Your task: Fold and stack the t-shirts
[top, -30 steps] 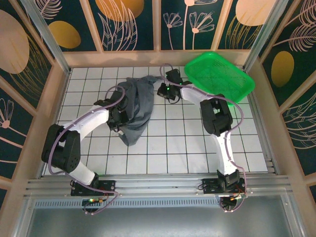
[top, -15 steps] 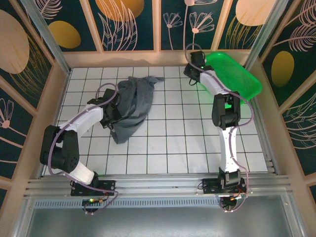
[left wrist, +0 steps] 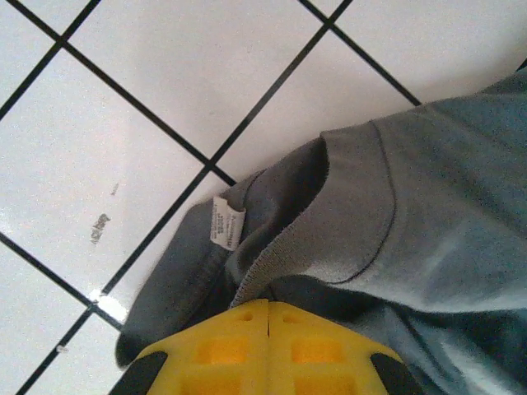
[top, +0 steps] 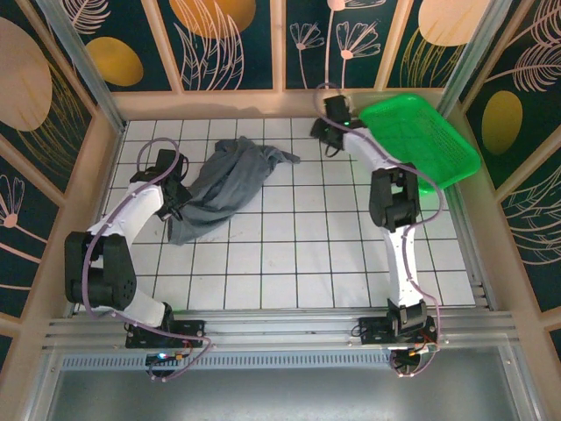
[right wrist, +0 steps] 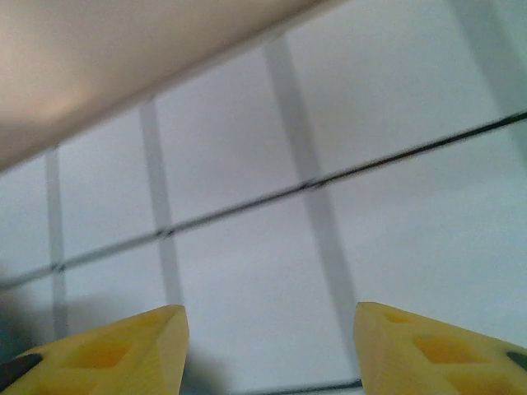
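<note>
Leftward the t-shirt [top: 223, 184] had slid, crumpled left of centre — left tool [left wrist: 270, 311] clamped on its edge, right tool [right wrist: 272, 325] parted and empty. Spreading it flat on the surface [top: 333, 254] before folding looked wisest.

print on the t-shirt [left wrist: 412, 206] label [left wrist: 226, 223] is too small to read.

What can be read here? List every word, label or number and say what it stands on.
White sewn-in tag at the collar of the t-shirt: printed lines, too small to read.
Dark mark on a white table tile: blurred, unreadable.
No legible word, brand or number anywhere else.
</note>
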